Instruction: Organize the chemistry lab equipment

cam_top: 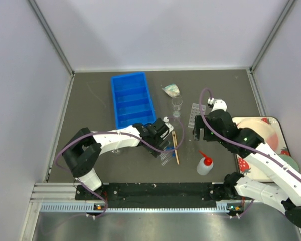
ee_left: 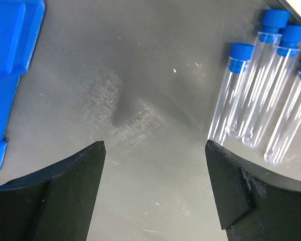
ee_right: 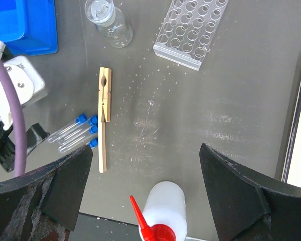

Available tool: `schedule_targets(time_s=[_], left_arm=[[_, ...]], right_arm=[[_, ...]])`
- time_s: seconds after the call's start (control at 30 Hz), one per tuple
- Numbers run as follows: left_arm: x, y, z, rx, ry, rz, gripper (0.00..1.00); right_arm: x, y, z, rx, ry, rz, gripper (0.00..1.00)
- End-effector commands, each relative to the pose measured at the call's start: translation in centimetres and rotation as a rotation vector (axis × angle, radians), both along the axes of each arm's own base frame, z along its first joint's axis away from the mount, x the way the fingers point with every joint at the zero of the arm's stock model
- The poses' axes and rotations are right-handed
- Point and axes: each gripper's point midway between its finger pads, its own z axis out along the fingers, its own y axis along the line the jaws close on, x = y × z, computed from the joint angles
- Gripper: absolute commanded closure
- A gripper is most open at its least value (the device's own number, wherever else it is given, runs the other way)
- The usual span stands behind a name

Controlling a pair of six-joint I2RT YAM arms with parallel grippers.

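Observation:
Several blue-capped clear tubes [cam_top: 165,156] lie on the dark table beside a wooden clamp [cam_top: 176,147]. A white squeeze bottle with a red nozzle [cam_top: 204,164] stands near the front. A clear tube rack [cam_top: 195,114], a glass beaker [cam_top: 177,104] and a crumpled plastic bag [cam_top: 170,90] sit farther back. My left gripper [ee_left: 155,148] is open and empty over bare table, with the tubes [ee_left: 261,85] to its upper right. My right gripper [ee_right: 145,150] is open and empty above the squeeze bottle [ee_right: 163,211]; the clamp [ee_right: 104,118], tubes [ee_right: 75,133], rack [ee_right: 190,30] and beaker [ee_right: 110,22] lie below it.
A blue divided bin [cam_top: 133,98] lies at the back left and shows in the left wrist view [ee_left: 10,50]. A strawberry-patterned tray [cam_top: 271,125] sits at the right under my right arm. Grey walls close in the table.

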Motion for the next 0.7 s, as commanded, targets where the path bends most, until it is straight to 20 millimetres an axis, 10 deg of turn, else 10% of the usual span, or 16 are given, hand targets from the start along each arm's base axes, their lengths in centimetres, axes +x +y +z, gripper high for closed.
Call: schedule_targets(time_s=[0.0, 0.67], left_arm=[[-0.6, -1.2, 2.3, -0.092, -0.035, -0.026, 0.14], [-3.1, -1.3, 0.2, -0.047, 0.020, -0.078, 0.16]], right_arm=[[0.2, 0.3, 0.4, 0.033, -0.017, -0.002, 0.11], [-0.2, 0.3, -0.3, 0.040, 0.001, 0.004, 0.11]])
